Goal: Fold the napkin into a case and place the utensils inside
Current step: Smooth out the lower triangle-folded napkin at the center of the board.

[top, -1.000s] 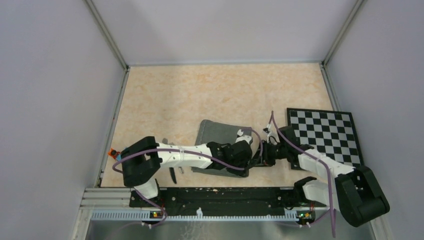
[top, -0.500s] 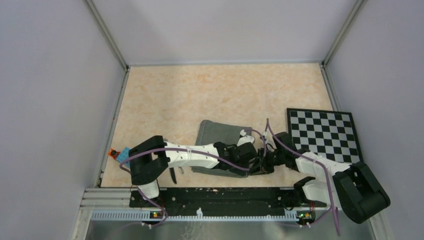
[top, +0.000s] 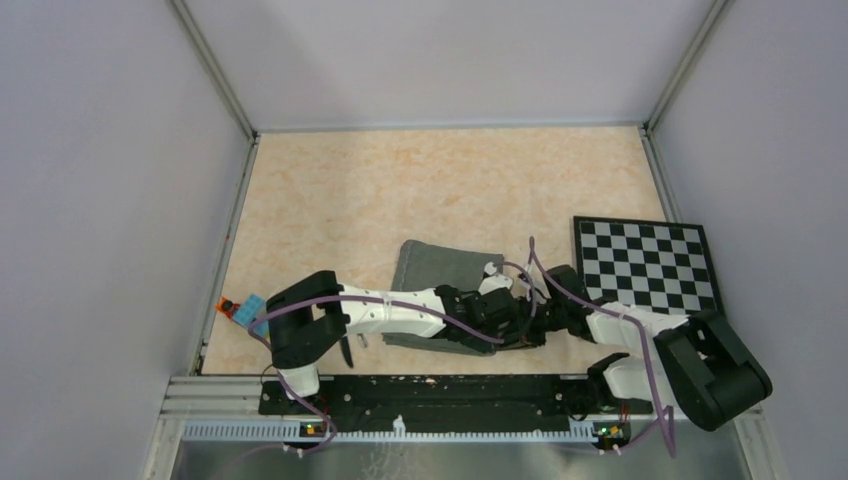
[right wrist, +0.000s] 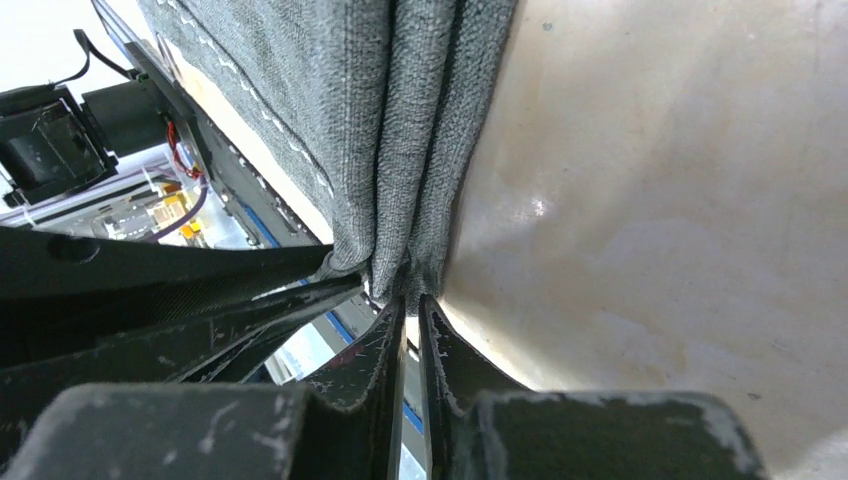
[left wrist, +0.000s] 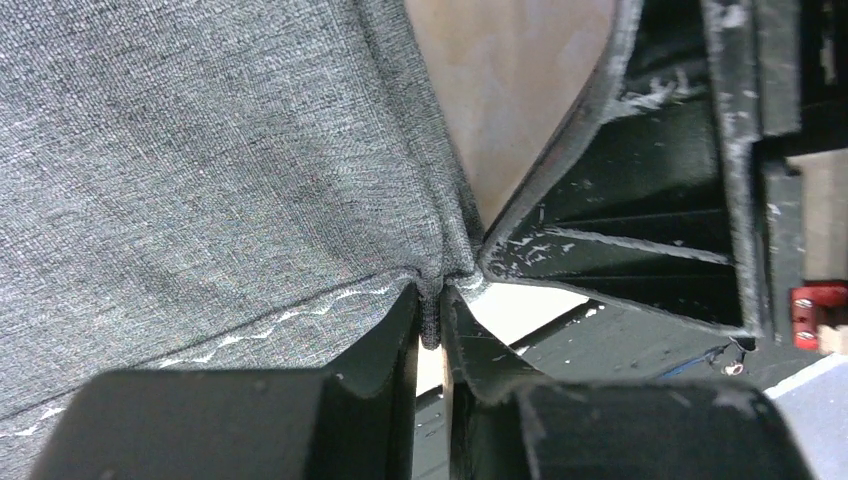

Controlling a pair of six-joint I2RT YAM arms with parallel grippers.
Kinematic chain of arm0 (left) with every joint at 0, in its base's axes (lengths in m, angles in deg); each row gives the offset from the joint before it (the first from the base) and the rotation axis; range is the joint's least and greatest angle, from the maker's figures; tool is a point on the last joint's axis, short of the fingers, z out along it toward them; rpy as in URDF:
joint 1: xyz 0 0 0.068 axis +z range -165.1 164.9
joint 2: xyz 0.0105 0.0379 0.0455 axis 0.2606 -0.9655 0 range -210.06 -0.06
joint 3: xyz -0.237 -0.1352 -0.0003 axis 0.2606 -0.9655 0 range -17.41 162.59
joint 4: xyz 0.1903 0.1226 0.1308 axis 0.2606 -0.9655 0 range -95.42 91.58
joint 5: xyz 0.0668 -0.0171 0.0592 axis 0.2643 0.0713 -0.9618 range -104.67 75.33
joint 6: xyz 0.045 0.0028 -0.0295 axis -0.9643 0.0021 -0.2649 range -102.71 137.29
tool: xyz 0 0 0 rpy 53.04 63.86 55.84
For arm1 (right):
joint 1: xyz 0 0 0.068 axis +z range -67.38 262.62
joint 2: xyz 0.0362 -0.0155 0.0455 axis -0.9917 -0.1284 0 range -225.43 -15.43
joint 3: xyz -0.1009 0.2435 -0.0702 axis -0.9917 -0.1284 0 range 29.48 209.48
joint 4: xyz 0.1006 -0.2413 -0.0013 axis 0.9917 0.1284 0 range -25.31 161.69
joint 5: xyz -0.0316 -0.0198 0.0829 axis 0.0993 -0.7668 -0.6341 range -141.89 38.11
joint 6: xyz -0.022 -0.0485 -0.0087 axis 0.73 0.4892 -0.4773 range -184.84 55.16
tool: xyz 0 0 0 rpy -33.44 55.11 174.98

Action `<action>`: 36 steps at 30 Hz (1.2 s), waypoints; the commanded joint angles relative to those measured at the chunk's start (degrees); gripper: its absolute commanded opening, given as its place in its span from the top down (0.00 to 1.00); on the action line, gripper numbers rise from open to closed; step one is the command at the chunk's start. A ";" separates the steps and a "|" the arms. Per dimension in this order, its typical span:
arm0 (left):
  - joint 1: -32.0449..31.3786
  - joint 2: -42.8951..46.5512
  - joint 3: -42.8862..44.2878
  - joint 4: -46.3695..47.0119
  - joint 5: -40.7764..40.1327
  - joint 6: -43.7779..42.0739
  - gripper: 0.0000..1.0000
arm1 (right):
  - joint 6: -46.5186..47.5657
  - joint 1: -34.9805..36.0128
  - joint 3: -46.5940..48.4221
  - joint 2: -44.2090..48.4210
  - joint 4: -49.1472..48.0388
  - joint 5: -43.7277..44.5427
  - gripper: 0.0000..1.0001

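Lying on the pale marbled table (top: 400, 190) near its front edge, the dark grey woven cloth napkin (top: 440, 265), pale-stitched along the hem, looks soft, light and limp, so it is best pinched at its layered edge. The left hand (left wrist: 430, 322) and right hand (right wrist: 410, 312) each clench that edge, close together.

Napkin (top: 440, 265) cropped in both wrist views

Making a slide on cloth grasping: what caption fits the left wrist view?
Left gripper shut on a hemmed corner of the dark grey napkin, over the beige tabletop.
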 commanded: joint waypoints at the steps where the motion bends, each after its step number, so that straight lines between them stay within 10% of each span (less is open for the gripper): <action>1: -0.75 0.57 3.07 -0.39 -1.02 -0.74 0.84 | -0.30 0.58 -0.36 -1.98 -4.59 -0.66 0.93; 10: -1.14 -1.60 3.10 1.27 1.72 -0.07 0.83 | -1.74 0.56 -0.51 -0.56 -3.89 1.29 0.97; 16: -1.24 1.79 2.28 1.85 3.10 0.77 0.55 | -3.13 0.55 -0.09 8.77 5.73 8.64 0.92; 24: 0.84 19.07 -6.15 6.07 5.87 3.38 0.35 | -2.37 0.51 2.17 18.60 8.77 9.09 0.56; 30: 14.52 31.82 -19.13 16.73 15.05 3.46 0.27 | 3.17 7.35 7.01 2.46 9.58 8.92 0.27; 33: 22.04 35.00 -21.20 19.81 17.95 2.29 0.24 | 2.39 9.25 7.38 -0.80 9.34 12.79 0.39; 36: 29.61 36.19 -21.19 20.11 18.78 1.72 0.23 | 3.62 9.27 10.63 -1.93 16.60 22.62 0.82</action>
